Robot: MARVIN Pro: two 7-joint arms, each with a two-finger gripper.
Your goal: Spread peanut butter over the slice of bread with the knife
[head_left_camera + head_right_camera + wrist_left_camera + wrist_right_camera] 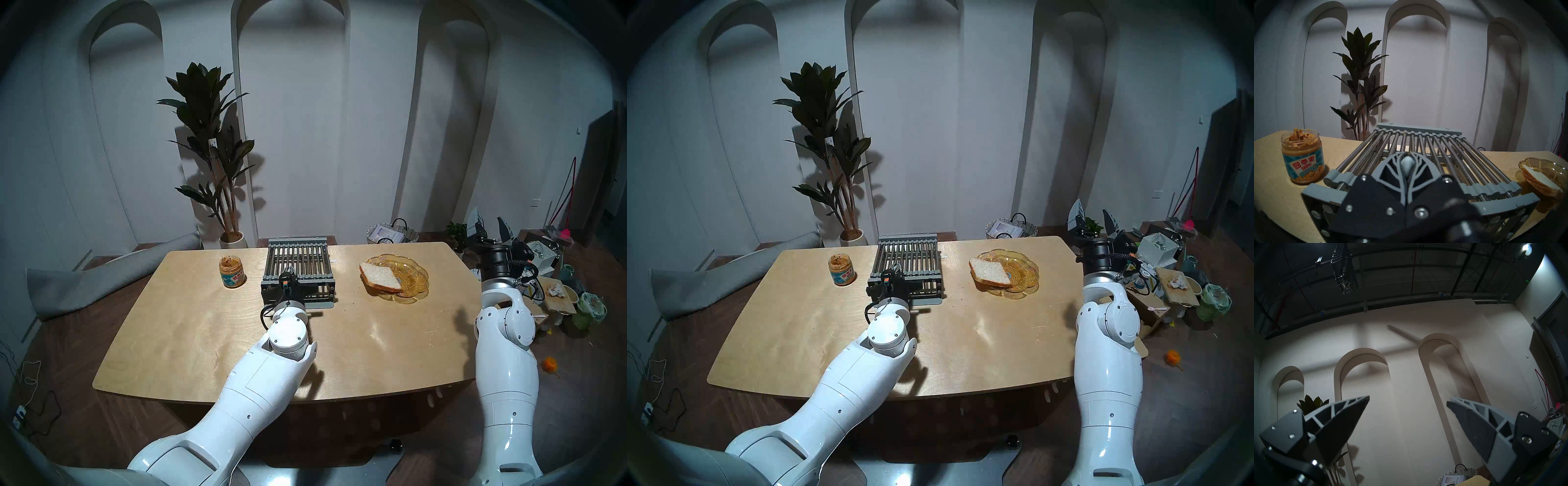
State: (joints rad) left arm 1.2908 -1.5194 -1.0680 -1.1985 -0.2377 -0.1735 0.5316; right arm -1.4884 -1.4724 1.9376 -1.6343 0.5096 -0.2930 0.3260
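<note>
Jar of peanut butter [232, 272] stands far left on the table [210, 339], lid off, paste heaped to the rim. It looks thick and sticky, likely to cling to a blade and drag rather than flow. The glass jar is judged hard, smooth and breakable, and it may slide or tip if the knife digs in with nothing steadying it.

Centre: grey barred rack [298, 268]. The left gripper [1407, 167] reaches level over the rack's near edge, its fingers [1390, 171] pressed together on the pale grey rounded handle end of the knife [1407, 165]. The blade is hidden beyond the fingers among the bars. The knife is judged light, stiff and slim; the handle looks smooth, so a pinch this close to its end could let it twist under spreading load. A hold nearer the handle's middle would resist that better.

Right: slice of bread [381, 276] lies on the amber scalloped plate [412, 271], overhanging its left rim. Soft and tearable; wants light, flat strokes. The plate is glass and may skid.

Far right: the right gripper [1407, 404] is raised off the table's edge, jaws spread wide, holding nothing.
</note>
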